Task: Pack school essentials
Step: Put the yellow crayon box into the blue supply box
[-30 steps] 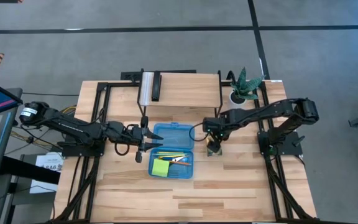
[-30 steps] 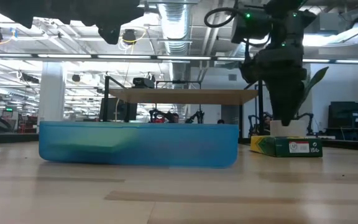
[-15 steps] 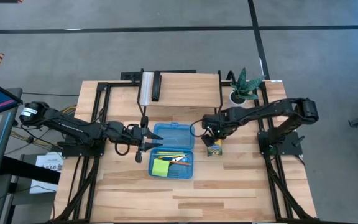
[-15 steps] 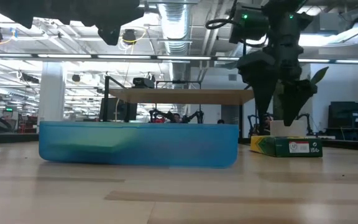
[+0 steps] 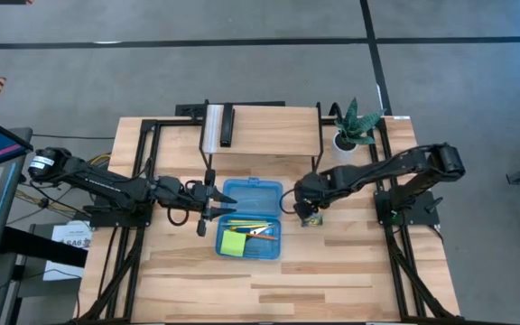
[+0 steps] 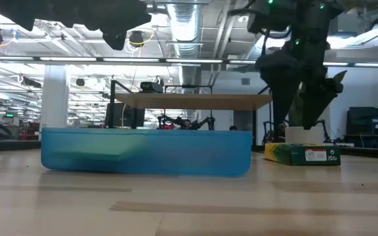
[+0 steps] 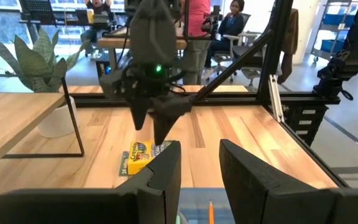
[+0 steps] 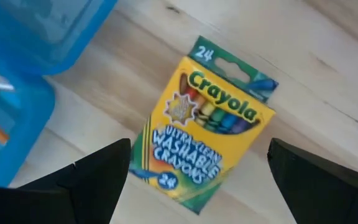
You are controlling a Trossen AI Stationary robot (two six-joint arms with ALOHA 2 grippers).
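Your right gripper hangs with fingers spread wide just above the crayon box, which lies flat on the tabletop beside the blue case. Your left gripper waits part-open and empty at the case's other edge.

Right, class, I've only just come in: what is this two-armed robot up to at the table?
It is packing school supplies into the blue case. A lime-green sticky-note pad, pencils and scissors already lie inside. The right gripper hangs open just above the crayon box, which lies flat on the table beside the case, not yet gripped. The left gripper waits at the case's opposite edge, fingers apart and holding nothing.
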